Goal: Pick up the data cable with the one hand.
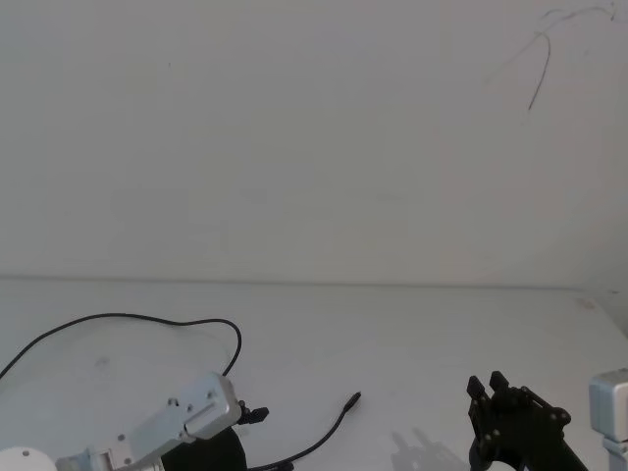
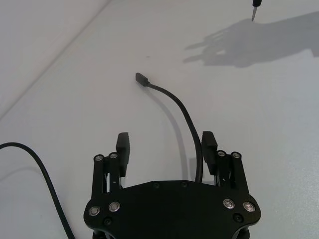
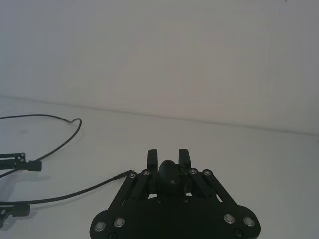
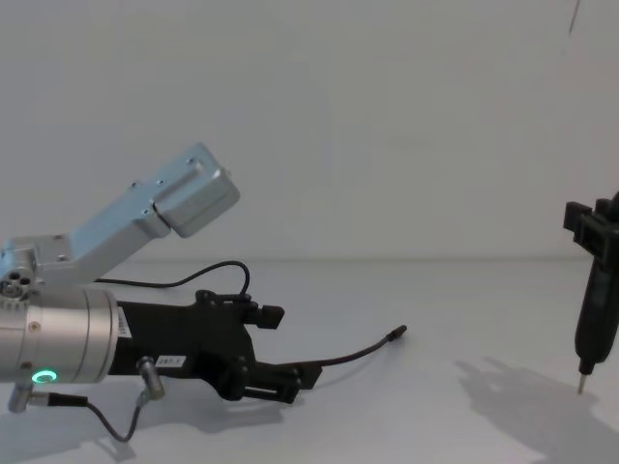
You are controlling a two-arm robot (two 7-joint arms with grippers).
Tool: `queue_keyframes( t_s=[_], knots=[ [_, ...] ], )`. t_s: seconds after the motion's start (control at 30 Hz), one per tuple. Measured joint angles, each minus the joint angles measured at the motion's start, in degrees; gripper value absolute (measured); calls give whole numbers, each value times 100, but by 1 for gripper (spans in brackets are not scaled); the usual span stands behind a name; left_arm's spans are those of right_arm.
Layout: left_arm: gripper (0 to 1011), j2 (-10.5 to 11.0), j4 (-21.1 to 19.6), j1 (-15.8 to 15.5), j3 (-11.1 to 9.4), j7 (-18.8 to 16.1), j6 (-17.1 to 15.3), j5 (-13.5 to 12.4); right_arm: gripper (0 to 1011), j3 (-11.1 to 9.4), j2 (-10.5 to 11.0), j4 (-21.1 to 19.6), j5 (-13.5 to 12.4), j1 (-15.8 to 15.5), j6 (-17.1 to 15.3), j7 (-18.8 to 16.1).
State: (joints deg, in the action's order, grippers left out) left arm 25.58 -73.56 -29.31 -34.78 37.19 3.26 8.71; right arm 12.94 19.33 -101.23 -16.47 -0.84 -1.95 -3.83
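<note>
Left end effector [image 2: 166, 144] lies low over the worktop [image 1: 412, 324] near its front edge, left of the middle, with its fingers [image 2: 208, 142] spread wide and gripping nothing. The data cable [image 2: 184, 112] runs out between them, close against one finger, and curves on to its plug [image 2: 141, 78], which rests on the worktop towards the middle. The rest of the cord loops off towards the left edge.

I judge the approach done and the grasp not yet made. The next move calls for closing squarely on the cord, perhaps after a small sideways shift to centre it, then lifting.

Right end effector [image 3: 168, 155], near the front right corner, is clenched on a black pen-like tool [image 4: 592, 319].

A small pale label [image 4: 170, 361] on the left end effector's body is too small to read, and I can read no brand or writing elsewhere.
</note>
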Motion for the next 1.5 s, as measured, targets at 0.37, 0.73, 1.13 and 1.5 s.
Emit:
queue_keyframes(
  t_s=[0.37, 0.73, 1.13, 1.5],
  knots=[
    [559, -10, 73, -65, -34, 54, -37, -63, 251, 0, 0, 0, 0, 0, 0, 0],
    [226, -15, 100, -88, -47, 74, -52, -87, 251, 0, 0, 0, 0, 0, 0, 0],
    [50, -11, 106, -92, -46, 97, -39, -76, 251, 0, 0, 0, 0, 0, 0, 0],
    [50, 109, -74, 62, 142, 380, 217, 379, 251, 0, 0, 0, 0, 0, 0, 0]
  ],
)
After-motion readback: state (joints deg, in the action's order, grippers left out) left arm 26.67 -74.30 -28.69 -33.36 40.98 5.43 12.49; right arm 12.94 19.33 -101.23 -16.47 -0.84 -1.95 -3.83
